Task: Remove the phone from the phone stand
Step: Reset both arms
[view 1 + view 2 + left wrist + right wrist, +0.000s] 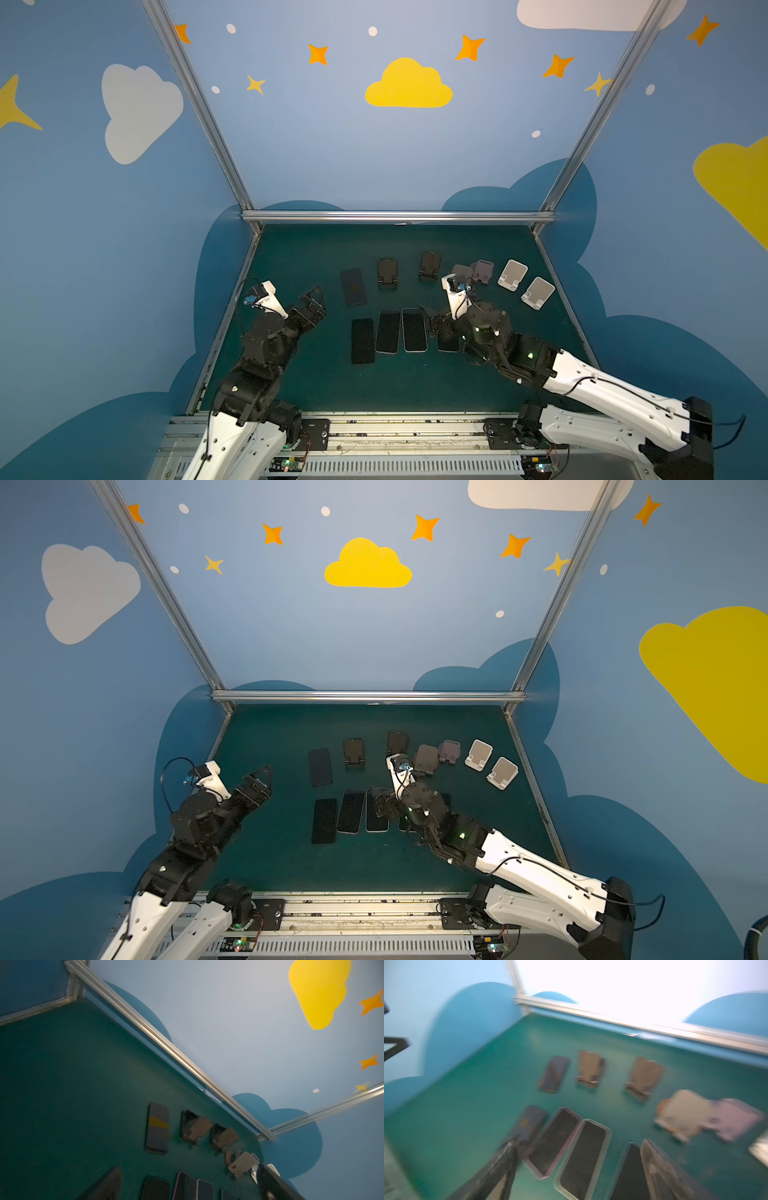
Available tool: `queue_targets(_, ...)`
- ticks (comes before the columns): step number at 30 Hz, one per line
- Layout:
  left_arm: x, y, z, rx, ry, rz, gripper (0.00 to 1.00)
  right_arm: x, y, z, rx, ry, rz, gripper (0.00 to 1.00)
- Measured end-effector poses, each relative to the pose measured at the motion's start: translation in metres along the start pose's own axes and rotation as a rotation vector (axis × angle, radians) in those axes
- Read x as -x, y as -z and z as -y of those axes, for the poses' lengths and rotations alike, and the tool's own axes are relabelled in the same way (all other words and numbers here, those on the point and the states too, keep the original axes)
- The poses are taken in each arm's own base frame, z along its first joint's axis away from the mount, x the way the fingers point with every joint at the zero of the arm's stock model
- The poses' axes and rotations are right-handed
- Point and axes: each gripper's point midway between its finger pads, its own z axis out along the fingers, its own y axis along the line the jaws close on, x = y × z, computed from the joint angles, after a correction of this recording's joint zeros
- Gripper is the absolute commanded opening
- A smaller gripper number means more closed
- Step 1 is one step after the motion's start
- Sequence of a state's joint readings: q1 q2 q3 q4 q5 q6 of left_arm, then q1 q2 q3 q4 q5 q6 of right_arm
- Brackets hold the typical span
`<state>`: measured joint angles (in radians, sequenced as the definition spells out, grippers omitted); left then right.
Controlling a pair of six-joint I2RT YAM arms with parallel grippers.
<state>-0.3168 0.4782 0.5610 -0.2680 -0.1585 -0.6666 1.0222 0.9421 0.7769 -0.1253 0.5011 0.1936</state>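
Several phones lie flat, screens up, on the green table [316, 386]. One lies at the back left [353, 286]. The others form a front row whose rightmost phone [448, 344] is partly hidden under my right gripper [432, 322]. That gripper hangs low and open, its fingers [500, 1167] wide apart and holding nothing; the rightmost phone [629, 1172] lies beside one of them. Behind the row stand several phone stands: two dark brown [387, 273], a tan one [426, 759], a pink one [483, 271] and two white [513, 275]. None carries a phone. My left gripper [320, 301] hovers open at the left.
Metal rails [397, 216] and blue walls close the table at the back and sides. The right arm's white wrist camera [455, 291] covers part of the tan stand in a top view. The right wrist view is blurred.
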Motion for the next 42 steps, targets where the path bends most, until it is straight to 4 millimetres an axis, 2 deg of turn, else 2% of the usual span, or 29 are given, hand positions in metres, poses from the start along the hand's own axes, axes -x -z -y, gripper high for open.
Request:
queue_targets(4, -0.042, -0.031, -0.053, 0.064, -0.103, 0.055, 1.00, -0.007, -0.006, 0.048, -0.138, 0.047, 0.065, 0.93)
queue_targets(6, -0.050, -0.037, -0.077, 0.127, -0.150, 0.087, 1.00, -0.017, -0.011, 0.073, -0.196, 0.017, 0.085, 0.93)
queue_targets(8, -0.043, -0.039, -0.087, 0.178, -0.222, 0.128, 1.00, -0.034, -0.018, 0.096, -0.248, 0.008, 0.078, 0.93)
queue_targets(10, -0.027, -0.041, -0.084, 0.205, -0.292, 0.167, 1.00, -0.046, -0.023, 0.110, -0.273, 0.028, 0.053, 0.93)
queue_targets(13, -0.001, -0.044, -0.074, 0.237, -0.392, 0.225, 1.00, -0.047, -0.026, 0.126, -0.293, 0.064, 0.041, 0.93)
queue_targets(15, 0.007, -0.049, -0.076, 0.263, -0.441, 0.248, 1.00, -0.045, -0.024, 0.136, -0.311, 0.085, 0.041, 0.93)
queue_targets(18, 0.001, -0.064, -0.099, 0.339, -0.517, 0.211, 1.00, -0.048, -0.022, 0.156, -0.357, 0.112, 0.021, 0.93)
queue_targets(21, -0.016, -0.083, -0.130, 0.411, -0.577, 0.105, 1.00, -0.055, -0.022, 0.176, -0.396, 0.134, -0.001, 0.93)
queue_targets(24, -0.027, -0.099, -0.159, 0.447, -0.579, 0.033, 1.00, -0.086, -0.028, 0.200, -0.434, 0.113, -0.058, 0.93)
queue_targets(26, -0.033, -0.105, -0.170, 0.451, -0.571, -0.013, 1.00, -0.118, -0.032, 0.217, -0.454, 0.061, -0.130, 0.93)
queue_targets(28, -0.030, -0.114, -0.169, 0.424, -0.557, -0.036, 1.00, -0.149, -0.036, 0.232, -0.453, -0.008, -0.194, 0.93)
queue_targets(30, -0.021, -0.125, -0.162, 0.388, -0.544, -0.037, 1.00, -0.165, -0.038, 0.241, -0.459, -0.071, -0.231, 0.93)
queue_targets(34, -0.004, -0.141, -0.153, 0.319, -0.480, 0.001, 1.00, -0.159, -0.050, 0.251, -0.430, -0.134, -0.190, 0.93)
queue_targets(38, -0.020, -0.148, -0.168, 0.319, -0.433, -0.049, 1.00, -0.164, -0.058, 0.257, -0.419, -0.172, -0.172, 0.93)
queue_targets(42, -0.031, -0.156, -0.161, 0.266, -0.446, -0.073, 1.00, -0.163, -0.060, 0.261, -0.418, -0.203, -0.158, 0.93)
